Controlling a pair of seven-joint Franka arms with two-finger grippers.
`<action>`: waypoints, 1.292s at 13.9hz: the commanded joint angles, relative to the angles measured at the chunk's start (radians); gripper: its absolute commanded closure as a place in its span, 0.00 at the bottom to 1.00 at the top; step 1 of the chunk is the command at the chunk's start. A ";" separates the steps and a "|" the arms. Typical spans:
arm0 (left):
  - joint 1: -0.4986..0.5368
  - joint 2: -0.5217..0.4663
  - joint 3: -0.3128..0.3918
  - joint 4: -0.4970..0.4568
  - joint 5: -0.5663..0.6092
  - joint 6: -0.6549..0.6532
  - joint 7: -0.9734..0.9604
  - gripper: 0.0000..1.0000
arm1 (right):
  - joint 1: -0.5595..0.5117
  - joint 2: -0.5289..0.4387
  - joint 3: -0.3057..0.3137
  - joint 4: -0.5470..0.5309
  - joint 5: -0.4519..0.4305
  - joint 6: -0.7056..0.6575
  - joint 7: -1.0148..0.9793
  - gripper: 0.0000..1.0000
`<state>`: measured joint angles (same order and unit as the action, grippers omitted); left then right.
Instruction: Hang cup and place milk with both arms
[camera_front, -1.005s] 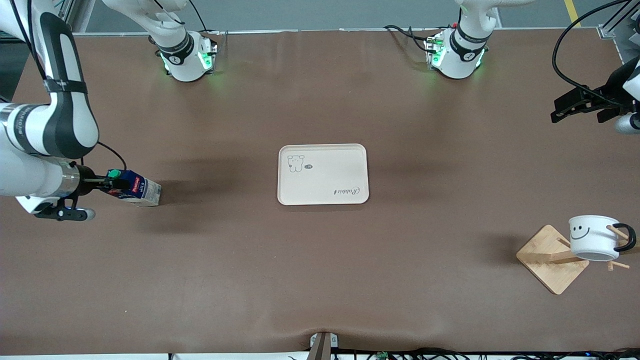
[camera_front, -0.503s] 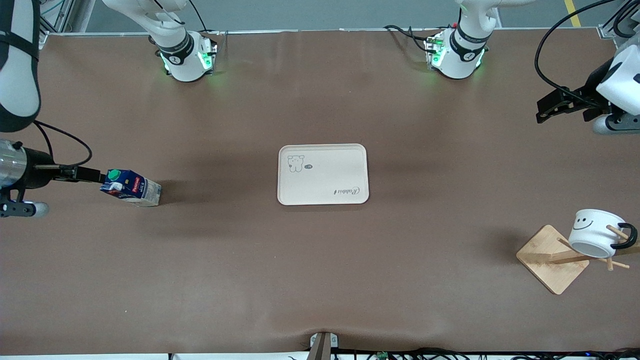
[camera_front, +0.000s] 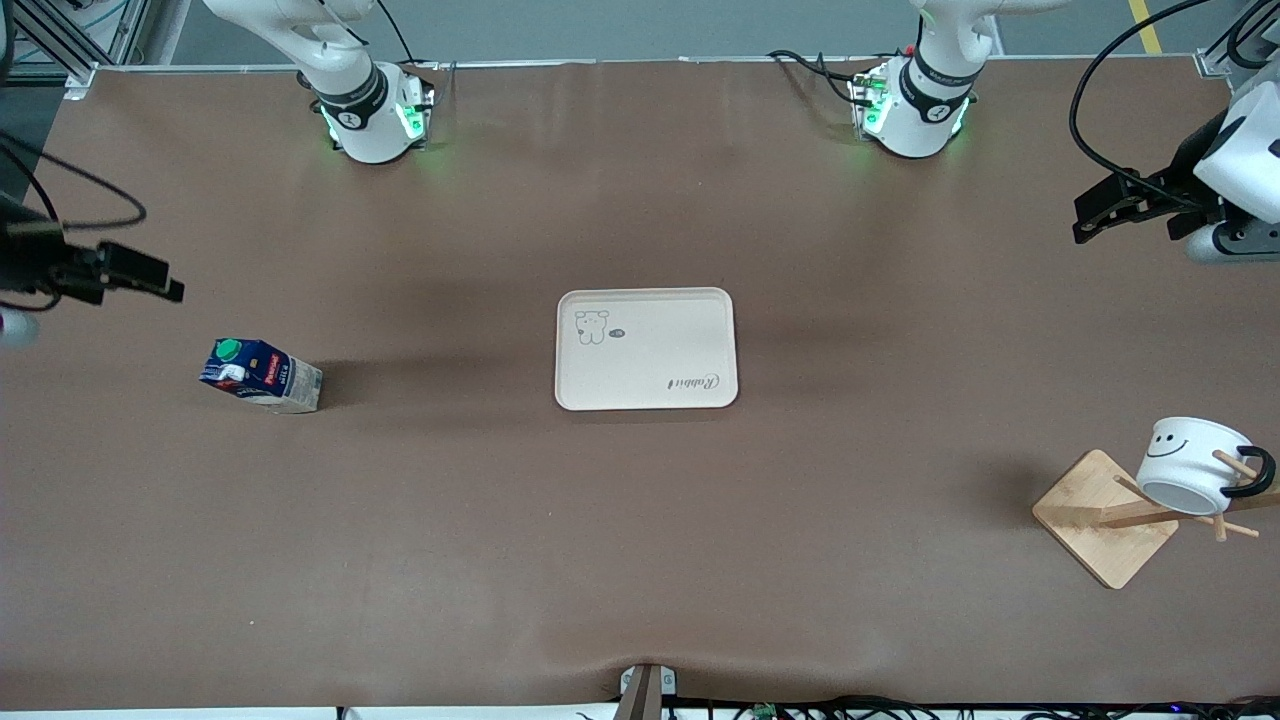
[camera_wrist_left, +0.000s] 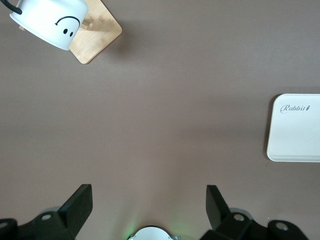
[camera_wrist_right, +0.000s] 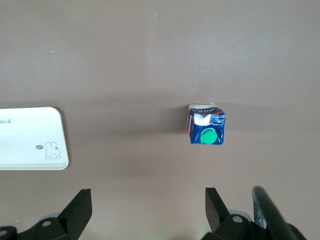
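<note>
milk carton (camera_front: 260, 375) stands on table, untouched | cup (camera_front: 1190, 465) hangs on wooden rack (camera_front: 1105, 520) | left gripper (camera_front: 1095, 212) jaws wide, empty | right gripper (camera_front: 165, 288) jaws wide, empty

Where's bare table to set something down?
Bare between the milk and tray, and from tray to cup rack; the tray is bare too. Tightest spot is the rack with the cup.

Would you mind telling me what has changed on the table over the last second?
The right gripper rose from beside the milk and drew back toward its end of the table. The left gripper, open, shifted slightly. The cup tilted a little on the wooden rack. The milk and tray stayed put.
</note>
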<state>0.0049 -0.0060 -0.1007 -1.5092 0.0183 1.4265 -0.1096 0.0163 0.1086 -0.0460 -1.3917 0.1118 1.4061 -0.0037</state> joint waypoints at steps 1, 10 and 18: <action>0.003 -0.025 -0.005 -0.020 0.017 0.006 -0.010 0.00 | -0.007 -0.061 -0.005 -0.066 0.005 -0.001 -0.010 0.00; 0.003 -0.023 -0.005 -0.020 0.017 0.006 -0.012 0.00 | -0.012 -0.116 -0.008 -0.108 0.003 -0.024 -0.078 0.00; 0.003 -0.011 -0.002 -0.002 0.017 0.022 -0.004 0.00 | -0.006 -0.145 -0.005 -0.168 -0.021 0.011 -0.084 0.00</action>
<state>0.0056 -0.0061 -0.1000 -1.5093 0.0184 1.4345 -0.1099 0.0126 -0.0066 -0.0571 -1.5296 0.1034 1.4069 -0.0735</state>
